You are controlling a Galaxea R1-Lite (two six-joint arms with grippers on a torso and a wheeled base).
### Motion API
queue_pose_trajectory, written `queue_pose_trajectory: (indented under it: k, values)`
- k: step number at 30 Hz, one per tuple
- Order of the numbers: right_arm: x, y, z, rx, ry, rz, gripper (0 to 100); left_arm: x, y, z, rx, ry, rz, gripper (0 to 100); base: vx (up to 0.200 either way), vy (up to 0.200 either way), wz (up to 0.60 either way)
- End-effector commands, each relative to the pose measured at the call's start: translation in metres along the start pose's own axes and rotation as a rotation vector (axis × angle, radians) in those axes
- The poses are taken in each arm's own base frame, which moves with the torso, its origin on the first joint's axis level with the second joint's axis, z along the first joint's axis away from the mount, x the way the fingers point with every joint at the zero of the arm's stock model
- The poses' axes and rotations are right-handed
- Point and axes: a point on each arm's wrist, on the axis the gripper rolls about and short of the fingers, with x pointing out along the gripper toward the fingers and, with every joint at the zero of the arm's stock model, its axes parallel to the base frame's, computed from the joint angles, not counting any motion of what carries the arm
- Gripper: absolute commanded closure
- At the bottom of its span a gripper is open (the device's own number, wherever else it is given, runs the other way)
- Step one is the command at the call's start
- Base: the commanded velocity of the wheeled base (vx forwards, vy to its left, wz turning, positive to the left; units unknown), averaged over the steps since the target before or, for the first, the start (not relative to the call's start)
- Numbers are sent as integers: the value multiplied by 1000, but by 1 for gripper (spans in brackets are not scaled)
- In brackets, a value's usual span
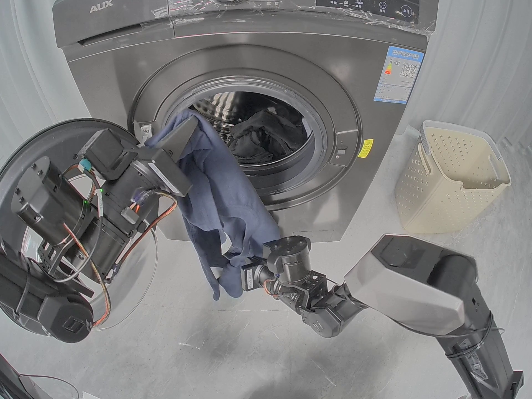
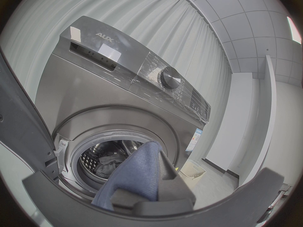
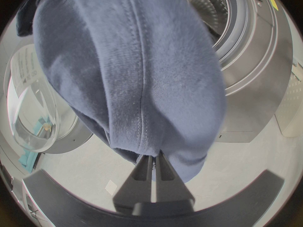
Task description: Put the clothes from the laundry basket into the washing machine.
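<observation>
Head view: a navy garment (image 1: pixel 221 195) is held in front of the washing machine (image 1: pixel 332 84). Its upper end is pinched by the left claw (image 1: pixel 180 134) at the left rim of the opening. Its lower hem is gripped by the right claw (image 3: pixel 154 161), whose fingers are pressed together. Dark clothes (image 1: pixel 266 134) are seen inside the drum. The laundry basket (image 1: pixel 443 195) is set on the floor at the right, and the open door (image 1: pixel 50 139) is swung left.

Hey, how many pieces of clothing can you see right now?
2: a blue garment hanging before the open washer, and a dark garment inside its drum. More may lie hidden beneath it.
</observation>
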Motion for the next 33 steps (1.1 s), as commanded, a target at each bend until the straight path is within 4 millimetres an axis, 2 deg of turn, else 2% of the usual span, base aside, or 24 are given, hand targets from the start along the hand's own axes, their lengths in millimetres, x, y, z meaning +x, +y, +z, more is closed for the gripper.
queue_pose_trajectory:
  k: [1,2,9,12,19,20,23,27,33]
  values:
    - [-36,-4,33,-14,-34,3,100,0,5,1,9,-4,16,100,0,0,0]
    - [-46,-8,37,-26,-38,4,100,0,5,1,9,-4,17,100,0,0,0]
    - [-85,-19,55,-57,-64,30,100,0,10,2,17,-8,35,100,0,0,0]
    - [-95,-24,61,-64,-80,42,100,0,10,2,18,-7,35,100,0,0,0]
    - [-108,-54,80,-68,-147,-26,100,-2,11,2,19,-2,35,100,0,0,0]
    - [-112,-62,88,-63,-179,-45,100,-2,11,2,19,-1,32,100,0,0,0]
    - [-114,-73,91,-55,-194,-62,100,-2,10,1,18,2,31,100,0,0,0]
    - [-111,-80,79,-57,-168,-56,100,-2,10,4,18,-9,30,100,0,0,0]
    - [-70,-98,38,-83,-106,-65,100,-2,8,5,15,-12,24,100,0,0,0]
